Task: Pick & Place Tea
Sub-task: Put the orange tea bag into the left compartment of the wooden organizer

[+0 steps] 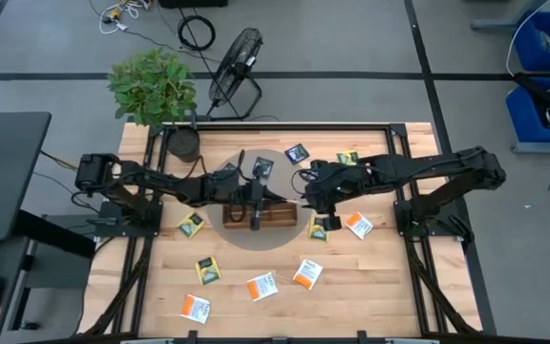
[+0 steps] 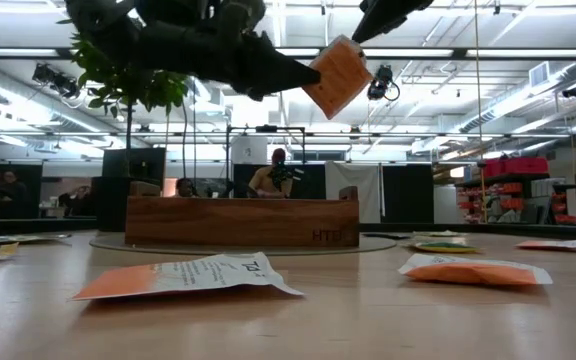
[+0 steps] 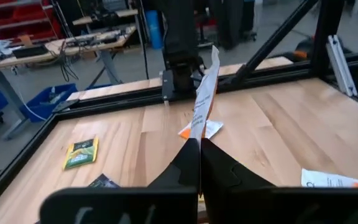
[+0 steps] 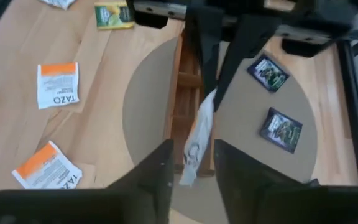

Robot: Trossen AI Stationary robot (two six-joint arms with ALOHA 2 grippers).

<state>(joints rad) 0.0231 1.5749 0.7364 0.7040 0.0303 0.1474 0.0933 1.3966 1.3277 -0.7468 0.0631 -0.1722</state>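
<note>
The left pincer (image 3: pixel 199 149) is clamped on an orange-and-white tea sachet (image 3: pixel 205 93), holding it upright in the air above the wooden tray (image 1: pixel 256 214) at the bench's (image 1: pixel 390 287) middle. The right pincer (image 4: pixel 191 163) stands parted around the sachet's other end. Other sachets lie scattered on the bench.

Both arms are stretched inward until their wrists meet above the middle of the table. The left gripper (image 3: pixel 199 163) is seen with its fingers pressed together, a thin sachet (image 3: pixel 204 99) pinched at their tips. The right gripper (image 4: pixel 193 163) is held with its fingers parted, the same sachet hanging between them.
</note>
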